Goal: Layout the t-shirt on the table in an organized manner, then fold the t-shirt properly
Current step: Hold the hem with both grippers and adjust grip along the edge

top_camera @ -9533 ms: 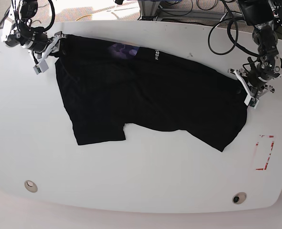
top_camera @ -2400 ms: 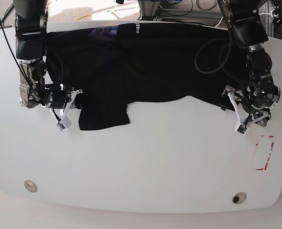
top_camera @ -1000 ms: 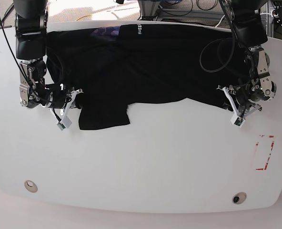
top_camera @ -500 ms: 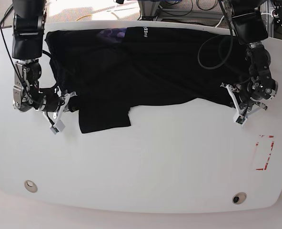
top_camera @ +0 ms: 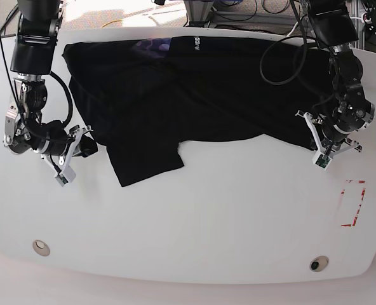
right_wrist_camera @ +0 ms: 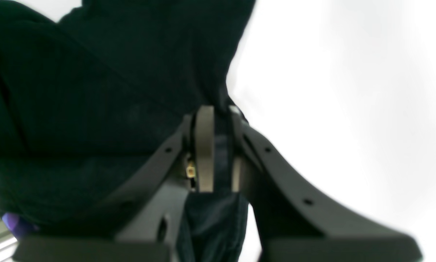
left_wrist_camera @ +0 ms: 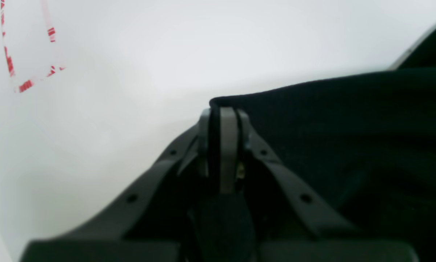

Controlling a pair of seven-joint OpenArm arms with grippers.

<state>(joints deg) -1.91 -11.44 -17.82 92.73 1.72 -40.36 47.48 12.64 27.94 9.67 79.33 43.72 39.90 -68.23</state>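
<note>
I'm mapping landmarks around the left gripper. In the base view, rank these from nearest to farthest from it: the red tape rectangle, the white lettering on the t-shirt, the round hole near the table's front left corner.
From the left gripper:
1. Red tape rectangle, just in front of it, near the same table edge.
2. White lettering, at the t-shirt's far edge.
3. Round hole, across the table, at the opposite front corner.

The grey plastic right claw (right_wrist_camera: 214, 145) is pressed together on a fold of the plain black cloth t-shirt (right_wrist_camera: 105, 94), which fills the upper left; a purplish patch (right_wrist_camera: 12, 221) shows at lower left, the smooth white bench (right_wrist_camera: 348, 91) at right
</note>
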